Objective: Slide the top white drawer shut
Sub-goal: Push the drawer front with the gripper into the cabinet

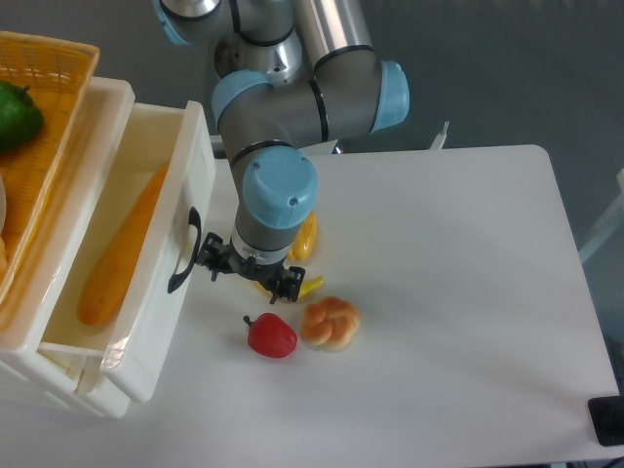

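Note:
The top white drawer (156, 292) stands partly pulled out at the left, its black arched handle (182, 253) facing the arm. A long orange vegetable (119, 251) lies inside it. My gripper (248, 272) points down right beside the front panel. Its black fingers (208, 256) spread out on both sides of the wrist, and the left one is against the handle. Nothing shows between the fingers; their tips are hidden under the wrist.
A wicker basket (58, 68) with a green pepper (18, 115) sits on top of the cabinet. A red pepper (271, 334), a bread roll (331, 323) and a yellow item (305, 237) lie close to the gripper. The lower drawer's front (73, 388) shows below.

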